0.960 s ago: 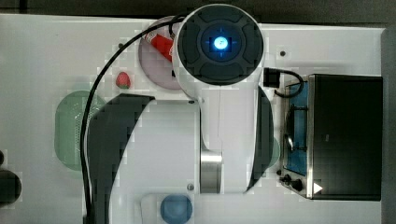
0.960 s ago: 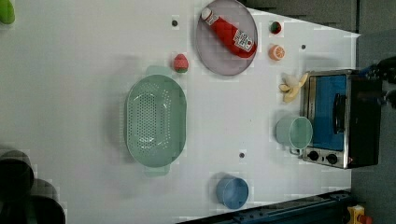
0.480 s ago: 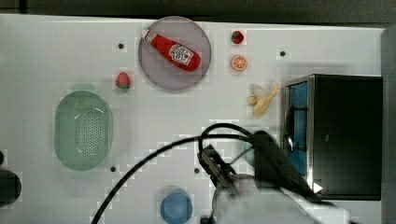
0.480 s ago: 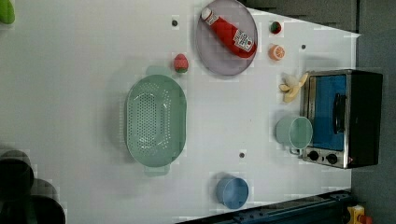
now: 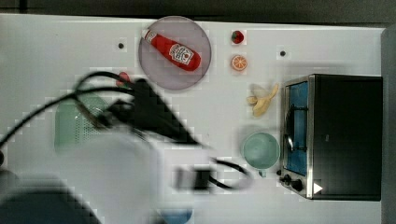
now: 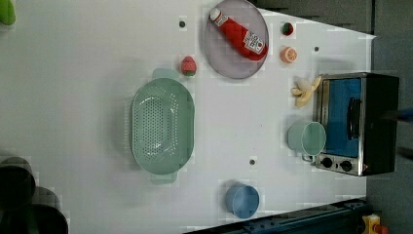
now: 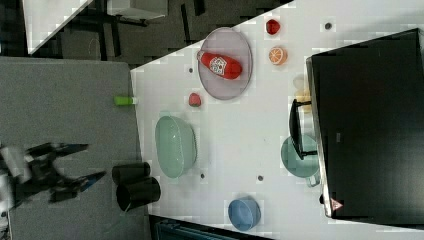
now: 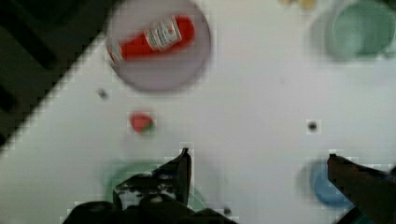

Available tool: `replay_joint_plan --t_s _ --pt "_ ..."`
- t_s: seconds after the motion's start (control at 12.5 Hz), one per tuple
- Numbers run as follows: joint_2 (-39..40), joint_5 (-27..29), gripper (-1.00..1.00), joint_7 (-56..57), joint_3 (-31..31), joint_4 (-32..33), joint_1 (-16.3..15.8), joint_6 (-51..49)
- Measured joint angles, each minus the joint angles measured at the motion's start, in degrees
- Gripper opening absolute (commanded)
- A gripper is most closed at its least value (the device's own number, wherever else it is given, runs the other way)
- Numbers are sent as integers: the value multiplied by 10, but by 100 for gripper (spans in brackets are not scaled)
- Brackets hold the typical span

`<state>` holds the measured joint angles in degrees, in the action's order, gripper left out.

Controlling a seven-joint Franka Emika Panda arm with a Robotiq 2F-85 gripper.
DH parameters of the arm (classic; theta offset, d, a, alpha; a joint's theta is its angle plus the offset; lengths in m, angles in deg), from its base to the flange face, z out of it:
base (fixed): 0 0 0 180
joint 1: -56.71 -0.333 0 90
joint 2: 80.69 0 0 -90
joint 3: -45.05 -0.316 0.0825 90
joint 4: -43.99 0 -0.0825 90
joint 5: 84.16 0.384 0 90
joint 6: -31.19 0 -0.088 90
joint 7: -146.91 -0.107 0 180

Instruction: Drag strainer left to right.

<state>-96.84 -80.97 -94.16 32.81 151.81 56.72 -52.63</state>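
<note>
The strainer (image 6: 162, 126) is a pale mint-green oval colander dotted with holes. It lies flat on the white table, left of centre in the left view, and also appears as the strainer (image 7: 175, 146). In the top view my blurred arm (image 5: 121, 163) covers the lower part of the strainer (image 5: 70, 122). My gripper (image 8: 257, 163) is open, well above the table, with nothing between its fingers. One fingertip (image 8: 185, 161) hangs over the strainer's rim (image 8: 116, 175); the other fingertip (image 8: 338, 163) is over a blue bowl (image 8: 324, 186).
A purple plate (image 6: 219, 58) with a ketchup bottle (image 6: 238, 35) lies beyond the strainer, a strawberry (image 6: 188, 66) beside it. A green cup (image 6: 307, 139), banana (image 6: 304, 91) and toaster oven (image 6: 358, 122) stand at the left view's right. Black cups (image 7: 132, 186) stand near a table corner.
In the top view my arm has swung from the lower right to the lower left and now covers the lower part of the strainer. The strainer and the other objects have not moved.
</note>
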Motion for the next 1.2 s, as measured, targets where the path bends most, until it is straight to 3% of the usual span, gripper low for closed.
replay_joint_plan --t_s 0.48,0.72,1.2 --pt "231 -16 100 -334 -176 53 -32 123" --pt "294 -25 100 -463 -209 78 -43 202" --pt "382 -44 100 -529 -198 149 -37 446"
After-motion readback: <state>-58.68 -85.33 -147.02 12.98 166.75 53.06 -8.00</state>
